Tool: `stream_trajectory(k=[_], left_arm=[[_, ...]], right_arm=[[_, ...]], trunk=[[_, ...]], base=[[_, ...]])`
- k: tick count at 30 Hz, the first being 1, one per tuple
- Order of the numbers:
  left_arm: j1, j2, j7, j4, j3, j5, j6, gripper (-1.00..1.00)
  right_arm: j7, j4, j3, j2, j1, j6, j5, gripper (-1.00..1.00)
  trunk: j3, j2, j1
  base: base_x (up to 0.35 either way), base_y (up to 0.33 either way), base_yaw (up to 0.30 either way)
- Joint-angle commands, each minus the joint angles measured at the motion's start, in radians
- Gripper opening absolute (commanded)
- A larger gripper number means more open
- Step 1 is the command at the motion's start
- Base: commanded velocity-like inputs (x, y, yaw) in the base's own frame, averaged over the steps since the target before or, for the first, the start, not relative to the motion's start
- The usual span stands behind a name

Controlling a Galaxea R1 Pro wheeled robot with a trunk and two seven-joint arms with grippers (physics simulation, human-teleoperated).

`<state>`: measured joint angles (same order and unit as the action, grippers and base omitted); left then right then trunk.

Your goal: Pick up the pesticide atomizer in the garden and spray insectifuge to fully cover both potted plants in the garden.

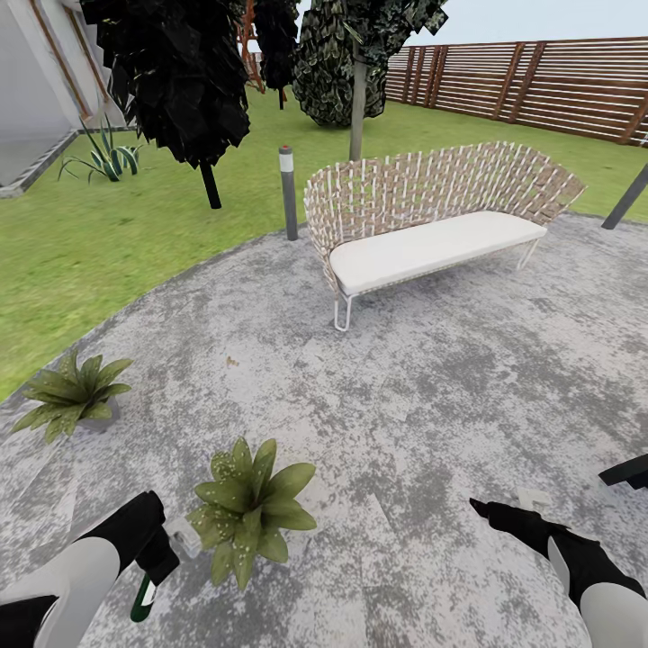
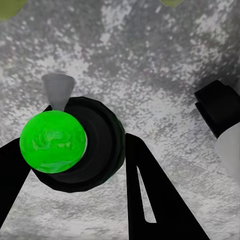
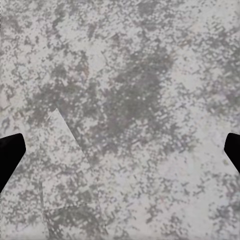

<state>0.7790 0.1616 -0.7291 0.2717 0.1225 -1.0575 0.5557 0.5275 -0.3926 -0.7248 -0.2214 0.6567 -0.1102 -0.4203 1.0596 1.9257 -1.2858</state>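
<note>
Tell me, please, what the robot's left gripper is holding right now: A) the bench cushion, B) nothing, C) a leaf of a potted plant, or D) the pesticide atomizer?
D: the left gripper is closed around the pesticide atomizer, whose green body sits between the fingers beside the nearer potted plant.

the pesticide atomizer (image 1: 144,596) is mostly hidden behind the left gripper (image 1: 160,560) (nozzle head barely peeks out).
</note>
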Motion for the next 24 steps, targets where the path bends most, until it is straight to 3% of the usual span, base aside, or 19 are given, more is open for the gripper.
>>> stream_trajectory(k=[1, 10, 14, 17, 19, 22, 24], left_arm=[[0.0, -0.001, -0.006, 0.002, 0.008, -0.006, 0.006, -1.0], [0.0, -0.001, 0.0, 0.003, 0.009, -0.007, 0.006, -1.0], [-0.001, -0.001, 0.109, 0.002, 0.009, -0.006, 0.006, -1.0], [-0.001, -0.001, 0.144, 0.0, 0.009, -0.001, 0.006, -1.0], [-0.001, -0.001, 0.148, -0.009, 0.009, 0.023, 0.006, -1.0], [-0.001, -0.001, 0.154, -0.043, 0.008, 0.113, -0.017, -1.0], [-0.001, -0.001, 0.155, -0.05, 0.008, 0.136, -0.047, -1.0]], right_arm=[[0.008, -0.002, -0.008, 0.001, 0.001, -0.006, -0.005, 1.0], [0.007, -0.002, -0.008, 0.002, 0.0, -0.006, -0.005, 1.0], [0.006, 0.001, -0.008, 0.002, 0.001, -0.006, -0.005, 1.0], [0.006, -0.001, -0.008, 0.002, 0.0, -0.006, -0.005, 1.0], [0.006, -0.001, -0.008, 0.002, 0.001, -0.006, -0.005, 1.0], [0.006, 0.0, -0.008, 0.002, 0.001, -0.006, -0.005, 1.0], [0.006, 0.0, -0.008, 0.002, 0.001, -0.006, -0.005, 1.0]], trunk=[[0.001, 0.0, 0.0], [0.001, 0.0, 0.0], [0.001, 0.0, 0.0], [0.001, 0.0, 0.0], [0.001, 0.0, 0.0], [0.001, 0.0, 0.0], [0.001, 0.0, 0.0]], base=[[0.0, 0.0, 0.0], [0.0, 0.0, 0.0], [0.0, 0.0, 0.0], [0.0, 0.0, 0.0], [0.0, 0.0, 0.0], [0.0, 0.0, 0.0], [0.0, 0.0, 0.0]])
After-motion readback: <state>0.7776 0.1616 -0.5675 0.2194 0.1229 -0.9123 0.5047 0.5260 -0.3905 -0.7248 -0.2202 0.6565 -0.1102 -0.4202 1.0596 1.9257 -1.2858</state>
